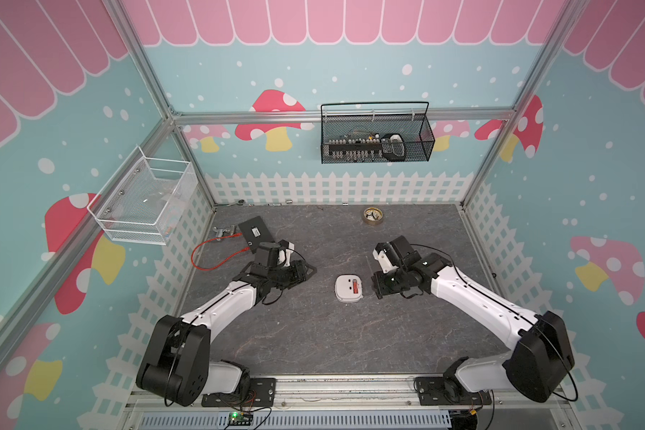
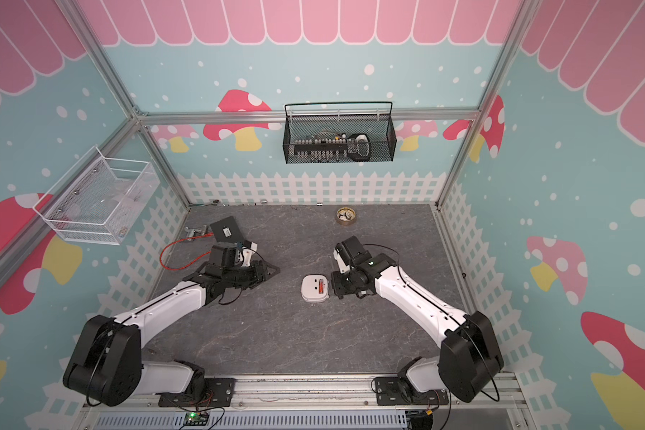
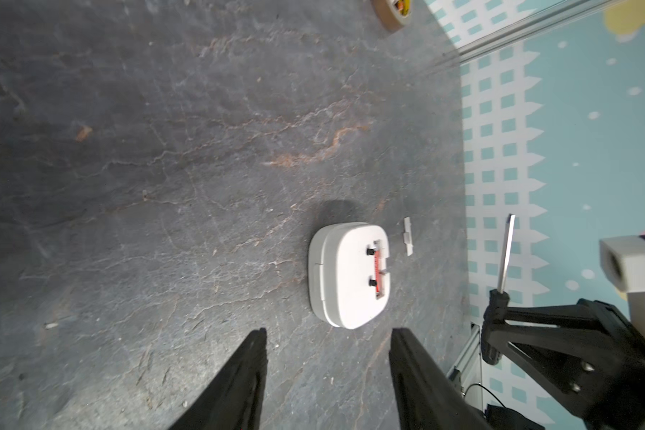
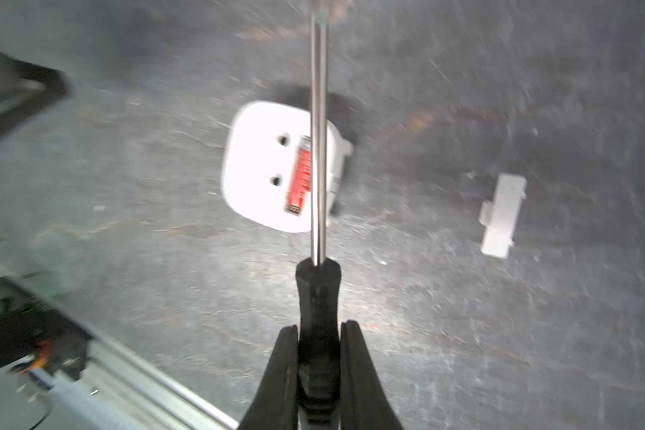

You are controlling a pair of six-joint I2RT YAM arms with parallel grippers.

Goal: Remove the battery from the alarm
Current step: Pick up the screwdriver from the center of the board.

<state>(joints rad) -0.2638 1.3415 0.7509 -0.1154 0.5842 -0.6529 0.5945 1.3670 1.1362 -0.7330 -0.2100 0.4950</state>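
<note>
While the alarm point(image 1: 348, 287) lay face-down at mid-frame in both top views, the battery point(image 1: 355, 287) in its open back compartment, the right gripper point(image 4: 320, 327) clamped the screwdriver point(image 4: 318, 208) by its handle, and the left gripper point(image 3: 328, 331) stood wide and empty, left of the alarm.

Tabletop point(image 1: 313, 335) bare w/ wide room on near side of alarm point(image 1: 348, 287); left tool point(image 3: 329, 333), jaws apart, has clear lane straight to alarm; right tool point(image 4: 320, 327), clamped on screwdriver point(image 4: 319, 149), crowds alarm's right side, shaft crossing alarm just beside battery point(image 4: 299, 178) in wrist view; small white cover point(image 4: 501, 216) lies loose on that side; black box point(image 1: 256, 232) & red cable point(image 1: 216, 257) clutter back-left; tape roll point(image 1: 373, 216) far back, well apart
</note>
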